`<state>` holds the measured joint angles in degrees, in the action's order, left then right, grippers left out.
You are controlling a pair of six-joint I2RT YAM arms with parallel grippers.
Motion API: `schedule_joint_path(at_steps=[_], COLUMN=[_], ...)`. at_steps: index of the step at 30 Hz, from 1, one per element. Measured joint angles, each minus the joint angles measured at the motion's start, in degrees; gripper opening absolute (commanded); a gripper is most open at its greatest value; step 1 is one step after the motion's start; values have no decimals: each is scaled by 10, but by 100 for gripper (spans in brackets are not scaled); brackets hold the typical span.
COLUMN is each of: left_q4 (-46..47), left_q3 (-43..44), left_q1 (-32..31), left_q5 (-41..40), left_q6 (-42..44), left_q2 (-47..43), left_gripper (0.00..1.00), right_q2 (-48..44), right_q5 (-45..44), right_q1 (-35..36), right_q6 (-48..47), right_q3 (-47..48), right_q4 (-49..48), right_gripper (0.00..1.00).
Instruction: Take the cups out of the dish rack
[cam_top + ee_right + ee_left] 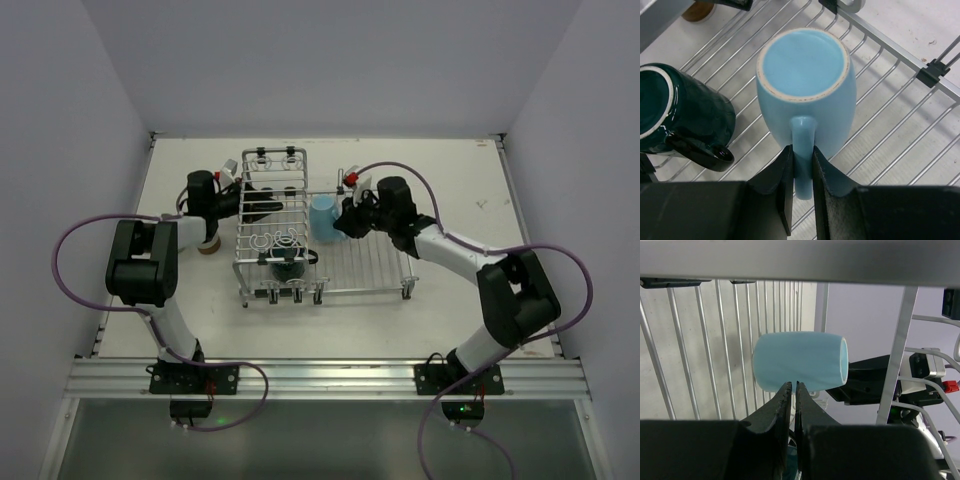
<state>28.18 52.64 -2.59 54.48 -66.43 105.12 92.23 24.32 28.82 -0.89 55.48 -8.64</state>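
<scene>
The light-blue mug (322,217) hangs over the flat grid of the silver dish rack (370,265). My right gripper (343,218) is shut on its handle (802,145). The mug's bottom (804,62) faces the right wrist camera. The dark teal cup (288,265) sits in the rack near its front and shows in the right wrist view (682,112). My left gripper (272,210) is shut and empty, reaching into the raised section from the left. Its fingertips (785,390) point at the blue mug (800,361) through the wires. The brown cup (208,243) stands on the table left of the rack. The clear glass and pale green cup are not visible.
The rack's raised section (272,180) with its cup loops stands between my two grippers. Rack bars (690,340) cross close in front of the left wrist camera. White walls close in the table on the left, back and right.
</scene>
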Motion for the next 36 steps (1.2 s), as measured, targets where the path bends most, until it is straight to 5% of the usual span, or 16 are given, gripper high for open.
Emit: schedule_joint_path(at_steps=[27, 36], left_q4=[4, -90], left_q3=[0, 0], left_q1=[0, 9], left_q5=[2, -33], left_q6=[0, 59], left_q2=[0, -35], left_gripper=[9, 8], right_q2=[-29, -67], right_q5=[-34, -75], right_q1=[0, 0], right_q6=[55, 90], right_q3=[-25, -25], right_q4=[-40, -12], right_gripper=[0, 0])
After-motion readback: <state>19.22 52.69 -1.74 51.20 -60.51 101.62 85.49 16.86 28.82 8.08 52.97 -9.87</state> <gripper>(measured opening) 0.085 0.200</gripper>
